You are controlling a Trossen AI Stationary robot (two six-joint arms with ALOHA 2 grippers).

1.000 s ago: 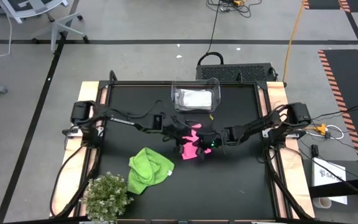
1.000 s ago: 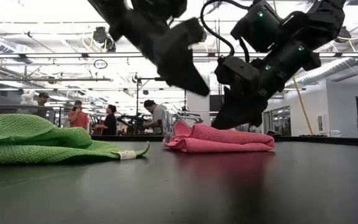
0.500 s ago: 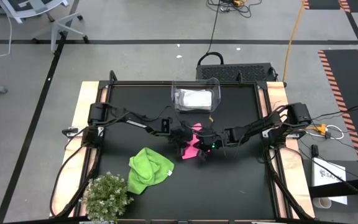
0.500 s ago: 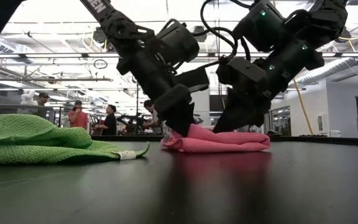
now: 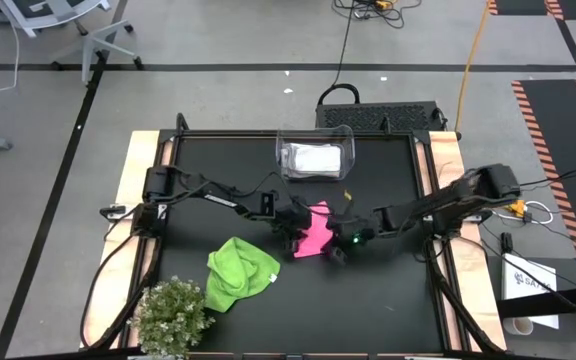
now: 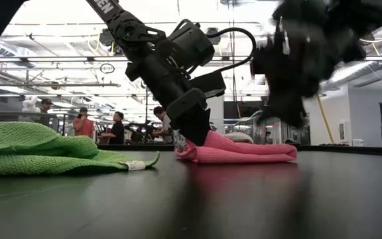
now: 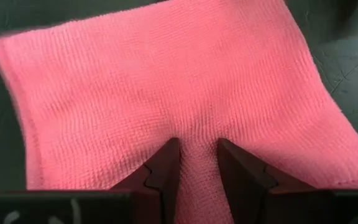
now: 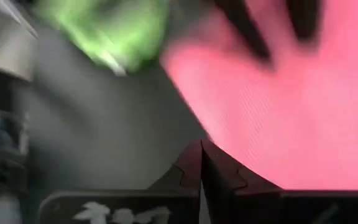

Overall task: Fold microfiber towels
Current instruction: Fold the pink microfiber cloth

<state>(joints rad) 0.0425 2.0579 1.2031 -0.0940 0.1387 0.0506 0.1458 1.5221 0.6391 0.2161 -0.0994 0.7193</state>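
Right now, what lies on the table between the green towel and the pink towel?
Nothing: the high view shows only bare black table between the green towel and the pink towel. The low view shows the same open gap.

The pink towel point(image 7: 166, 87) is soft cloth with a fine, ribbed knit weave and a matt nap. The lime green towel point(image 6: 38, 149) is the same kind of fuzzy, looped cloth, with a small white tag at one edge. The surface point(image 5: 378, 300) is black and smooth, with a faint sheen, and its side rails look like pale bare wood. The bin point(image 5: 315, 155) is clear glossy plastic. The left end effector point(image 7: 194, 165) has dark, matt, hard-looking fingers. The plant point(image 5: 171, 315) looks bushy and rough.
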